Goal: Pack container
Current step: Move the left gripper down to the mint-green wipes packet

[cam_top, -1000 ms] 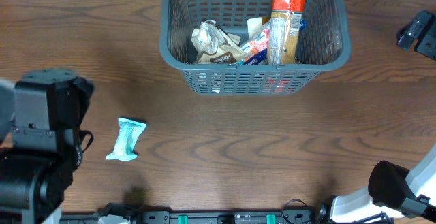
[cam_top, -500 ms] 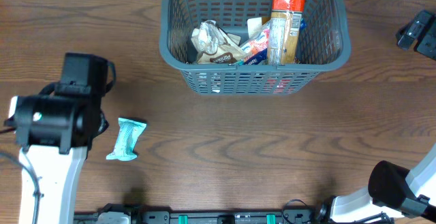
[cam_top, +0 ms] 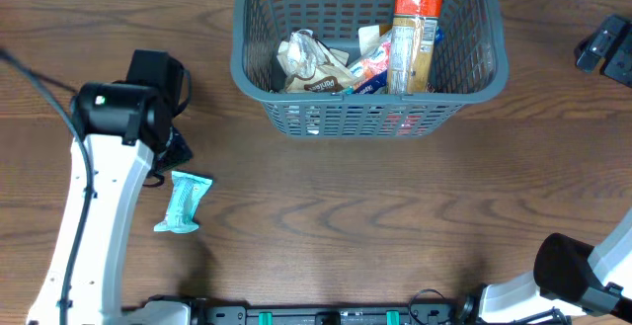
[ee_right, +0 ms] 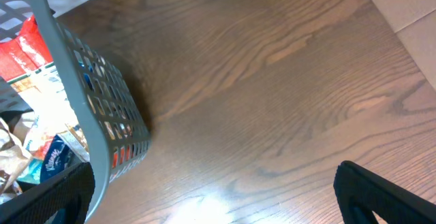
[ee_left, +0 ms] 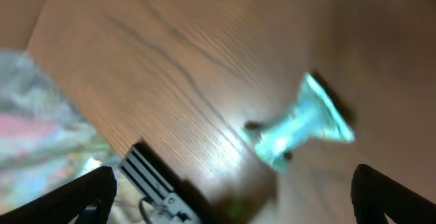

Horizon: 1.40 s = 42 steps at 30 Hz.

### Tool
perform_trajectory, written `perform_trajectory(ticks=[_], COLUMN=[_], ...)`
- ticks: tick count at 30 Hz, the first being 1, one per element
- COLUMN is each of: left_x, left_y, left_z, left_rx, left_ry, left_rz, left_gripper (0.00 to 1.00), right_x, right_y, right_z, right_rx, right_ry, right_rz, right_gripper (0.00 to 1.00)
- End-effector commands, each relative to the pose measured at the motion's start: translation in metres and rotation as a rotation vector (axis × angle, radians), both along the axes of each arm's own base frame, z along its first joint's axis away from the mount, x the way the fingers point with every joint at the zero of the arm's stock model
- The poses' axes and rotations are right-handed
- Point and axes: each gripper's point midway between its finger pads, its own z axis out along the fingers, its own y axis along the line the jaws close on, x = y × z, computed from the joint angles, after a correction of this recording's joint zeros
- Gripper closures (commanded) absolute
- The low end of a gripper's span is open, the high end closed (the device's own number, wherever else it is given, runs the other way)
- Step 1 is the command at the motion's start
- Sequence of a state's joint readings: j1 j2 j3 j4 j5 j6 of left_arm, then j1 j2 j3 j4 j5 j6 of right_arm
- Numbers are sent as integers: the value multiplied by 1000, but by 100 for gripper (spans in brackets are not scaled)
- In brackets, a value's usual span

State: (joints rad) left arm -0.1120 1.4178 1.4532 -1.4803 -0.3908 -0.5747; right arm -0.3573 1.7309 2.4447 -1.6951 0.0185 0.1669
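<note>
The left end effector (ee_left: 234, 186), fingers apart, hangs above the worktop (cam_top: 346, 216) just beside a teal packet (cam_top: 184, 203); the container (cam_top: 365, 118) stands well apart, farther back and rightward.

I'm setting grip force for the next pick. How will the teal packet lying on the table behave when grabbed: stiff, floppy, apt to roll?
The teal packet narrows at its middle and flares at the ends, so it is probably soft film that flexes when pinched. It lies flat on the table, so it should slide, not roll. It looks thin, so likely light.
</note>
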Motion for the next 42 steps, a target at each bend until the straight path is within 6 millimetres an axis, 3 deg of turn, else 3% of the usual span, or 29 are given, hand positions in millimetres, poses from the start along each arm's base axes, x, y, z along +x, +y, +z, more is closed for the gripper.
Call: perform_trajectory(ticks=[1,11,15,20,29,42], left_x=[3,-3,-18,-37,-52,-47], left_y=[-27,-59,-71,-71,-70,-64], left_z=[-19,-47,-61,-71,-54,-51], left_rx=[-152,-337,-415,-434,-437,-404], left_ry=[146,188,191,141,1,-45], left_rz=[-269,-376,-372,-316,-279,-229], left_gripper=[1,1,1,1,1,1], right_x=[-1,-1,-1,-1,-1,-1], right_y=[-1,-1,-1,-1,-1,-1], right_z=[-1,-1,-1,-1,-1,-1], right_rx=[-6,-25,-26,-29,-29,-28], right_ry=[9,17,18,19,19,19], right_rz=[10,40,40,46,46,46], right_gripper=[1,1,1,1,1,1])
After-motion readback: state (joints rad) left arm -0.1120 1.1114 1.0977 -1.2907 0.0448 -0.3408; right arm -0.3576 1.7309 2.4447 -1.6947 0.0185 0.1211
